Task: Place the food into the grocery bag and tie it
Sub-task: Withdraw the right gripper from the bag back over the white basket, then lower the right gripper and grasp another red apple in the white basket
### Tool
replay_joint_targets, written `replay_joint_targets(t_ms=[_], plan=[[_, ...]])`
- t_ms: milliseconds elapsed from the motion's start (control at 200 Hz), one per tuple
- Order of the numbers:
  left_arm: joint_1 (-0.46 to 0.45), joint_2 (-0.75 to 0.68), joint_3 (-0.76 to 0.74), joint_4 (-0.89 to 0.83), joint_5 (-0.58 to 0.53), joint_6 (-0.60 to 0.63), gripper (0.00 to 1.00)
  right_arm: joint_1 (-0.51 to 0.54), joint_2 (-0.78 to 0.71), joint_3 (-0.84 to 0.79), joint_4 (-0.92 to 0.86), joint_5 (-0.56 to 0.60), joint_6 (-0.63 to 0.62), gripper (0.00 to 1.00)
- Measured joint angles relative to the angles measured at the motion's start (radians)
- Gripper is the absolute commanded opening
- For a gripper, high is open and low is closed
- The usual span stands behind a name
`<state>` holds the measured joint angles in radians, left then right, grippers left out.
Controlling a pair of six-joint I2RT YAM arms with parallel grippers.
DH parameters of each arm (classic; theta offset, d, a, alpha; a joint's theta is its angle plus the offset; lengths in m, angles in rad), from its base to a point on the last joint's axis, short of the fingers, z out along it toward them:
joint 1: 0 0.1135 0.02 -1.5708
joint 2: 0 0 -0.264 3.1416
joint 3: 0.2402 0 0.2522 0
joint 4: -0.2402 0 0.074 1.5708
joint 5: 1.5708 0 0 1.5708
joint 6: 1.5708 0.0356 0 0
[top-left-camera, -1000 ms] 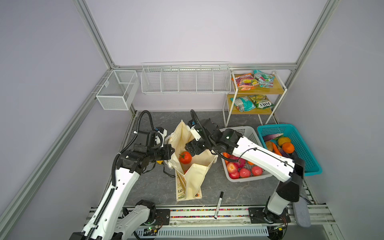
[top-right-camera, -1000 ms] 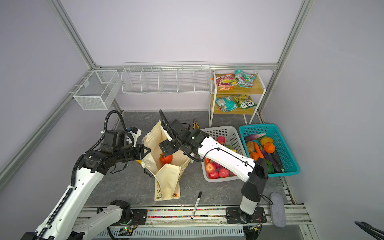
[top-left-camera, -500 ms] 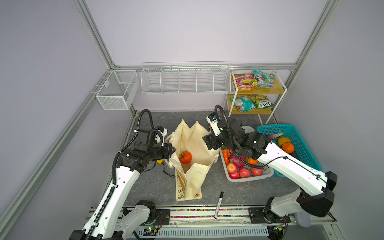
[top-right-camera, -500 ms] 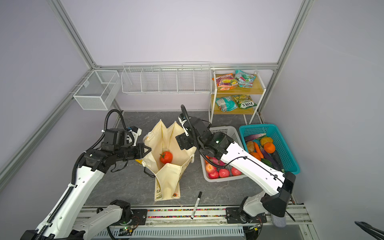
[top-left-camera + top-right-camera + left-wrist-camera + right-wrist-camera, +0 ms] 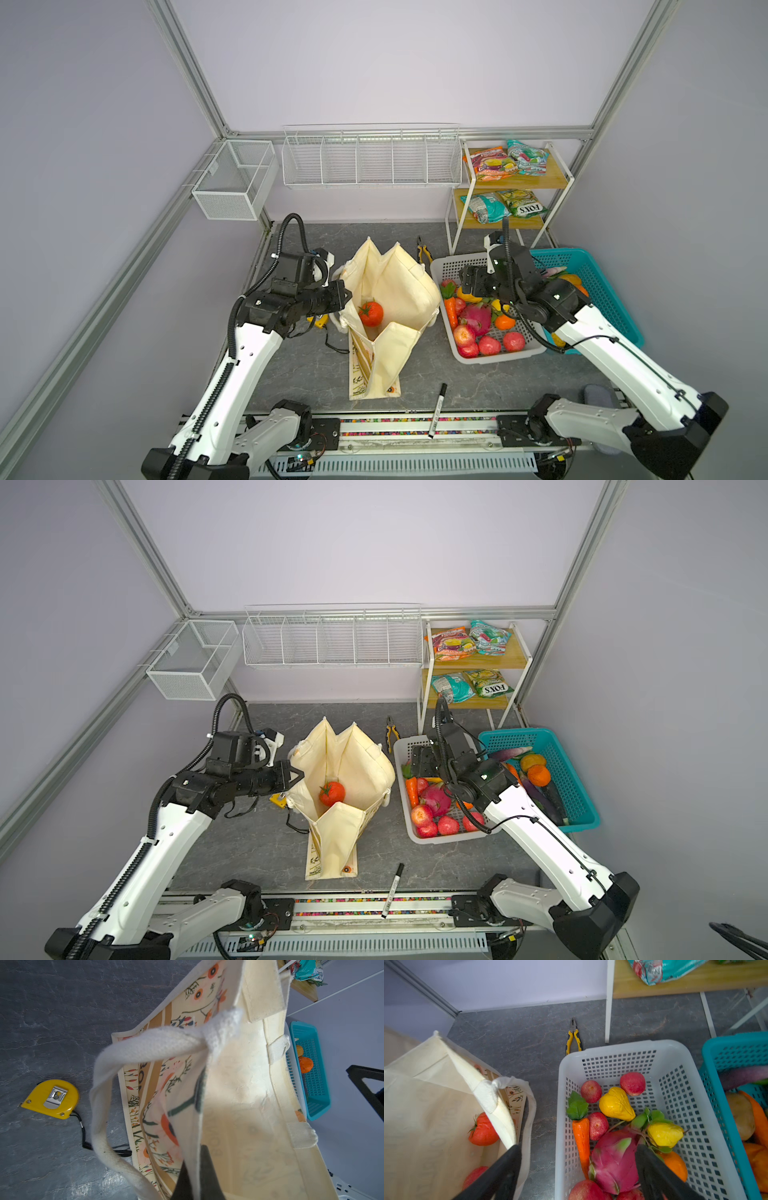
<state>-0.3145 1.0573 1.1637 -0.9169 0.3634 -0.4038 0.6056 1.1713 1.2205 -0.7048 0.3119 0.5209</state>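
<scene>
1. Our right gripper (image 5: pixel 471 284) hangs empty, jaws spread wide, above the white basket (image 5: pixel 623 1047).
2. The nearest yellow pear (image 5: pixel 615 1104) lies just ahead of the jaws, beyond the dragon fruit (image 5: pixel 612 1163), narrow end toward that fruit.
3. Our left gripper (image 5: pixel 343 293) is clamped on the grocery bag (image 5: pixel 399 291) rim, so the right arm is nearer. The tomato (image 5: pixel 370 313) sits inside the bag.

a cream floral bag (image 5: pixel 390 291) stands open, mouth up, a red tomato (image 5: pixel 370 313) with green stem lying inside. two yellow pears (image 5: pixel 615 1104) and an orange (image 5: pixel 675 1164) sit in the white basket (image 5: pixel 623 1046) beside it; an orange-purple packet (image 5: pixel 492 164) lies flat on the top shelf (image 5: pixel 552 179).
</scene>
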Motion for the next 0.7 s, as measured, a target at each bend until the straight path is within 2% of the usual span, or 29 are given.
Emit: replay_joint_targets(t_ms=[210, 345, 570, 700], plan=[[0.0, 0.027, 0.027, 0.0, -0.008, -0.008, 0.0, -0.148, 0.0, -0.023, -0.035, -0.076, 0.034, 0.88], [-0.001, 0.068, 0.039, 0.01, -0.008, -0.014, 0.0, -0.228, 0.021, -0.024, -0.039, -0.172, 0.034, 0.9], [-0.002, 0.109, 0.056, 0.038, -0.008, -0.022, 0.0, -0.244, 0.134, -0.062, -0.049, -0.37, 0.034, 0.96], [-0.002, 0.113, 0.058, 0.043, -0.012, -0.021, 0.0, -0.23, 0.14, -0.122, -0.069, -0.426, 0.05, 0.98]])
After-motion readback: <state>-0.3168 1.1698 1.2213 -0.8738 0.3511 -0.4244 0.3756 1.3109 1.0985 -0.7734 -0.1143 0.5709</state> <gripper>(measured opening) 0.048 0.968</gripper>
